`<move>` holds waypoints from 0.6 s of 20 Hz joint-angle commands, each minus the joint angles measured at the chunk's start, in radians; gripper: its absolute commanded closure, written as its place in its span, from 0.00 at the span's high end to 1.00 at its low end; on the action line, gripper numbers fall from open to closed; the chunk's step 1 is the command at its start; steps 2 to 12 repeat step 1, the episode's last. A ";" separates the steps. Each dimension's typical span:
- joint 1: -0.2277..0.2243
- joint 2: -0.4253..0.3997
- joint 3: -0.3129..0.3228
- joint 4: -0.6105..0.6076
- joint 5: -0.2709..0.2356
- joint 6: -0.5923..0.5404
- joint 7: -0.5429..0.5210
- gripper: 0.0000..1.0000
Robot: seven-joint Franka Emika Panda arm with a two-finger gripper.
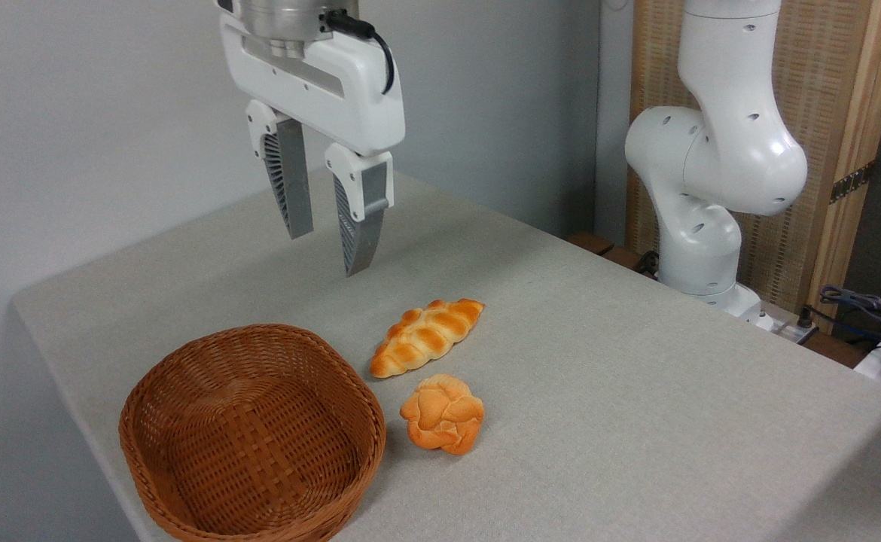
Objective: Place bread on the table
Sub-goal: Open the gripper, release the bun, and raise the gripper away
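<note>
The bread (442,414), a small round knotted bun of golden-orange colour, lies on the table (636,391), a flat top under light grey-beige cloth, just right of the basket's rim. My gripper (327,252) hangs high above the table, up and to the left of the bun and well clear of it. It is open, and nothing sits between its two grey ribbed fingers.
A brown wicker basket (252,436) with nothing in it stands at the front left, near the table's edge. A long braided loaf (425,337) lies on the cloth just behind the bun. The arm's white base (711,173) rises at the back right, with cables (870,309) beside it.
</note>
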 commanded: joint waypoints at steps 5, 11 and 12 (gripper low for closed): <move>0.002 0.042 0.003 0.078 -0.005 -0.056 -0.017 1.00; 0.002 0.042 0.003 0.078 -0.005 -0.056 -0.017 1.00; 0.002 0.042 0.003 0.078 -0.005 -0.056 -0.017 1.00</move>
